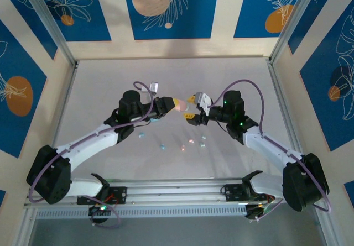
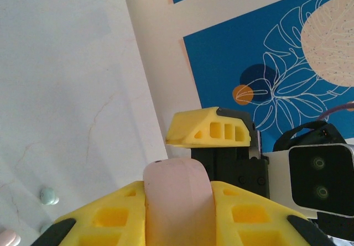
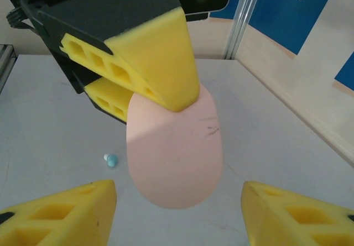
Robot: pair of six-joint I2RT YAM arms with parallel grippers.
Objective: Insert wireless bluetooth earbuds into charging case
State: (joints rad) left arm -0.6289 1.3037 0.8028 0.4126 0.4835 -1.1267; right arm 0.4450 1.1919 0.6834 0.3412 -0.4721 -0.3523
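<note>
The left claw (image 1: pixel 176 103) is closed on a pink case (image 3: pixel 174 157): its yellow fingers (image 3: pixel 149 58) press the case from both sides and hold it up in the air above the table (image 1: pixel 110 80). The right claw (image 1: pixel 193 109) is just beside the case and faces it, with its fingers spread wide and nothing between them. The earbuds (image 1: pixel 183 147) lie loose on the table below and nearer to the arm bases, in a scattered row, several blue earbuds (image 3: pixel 112 160) among them.
</note>
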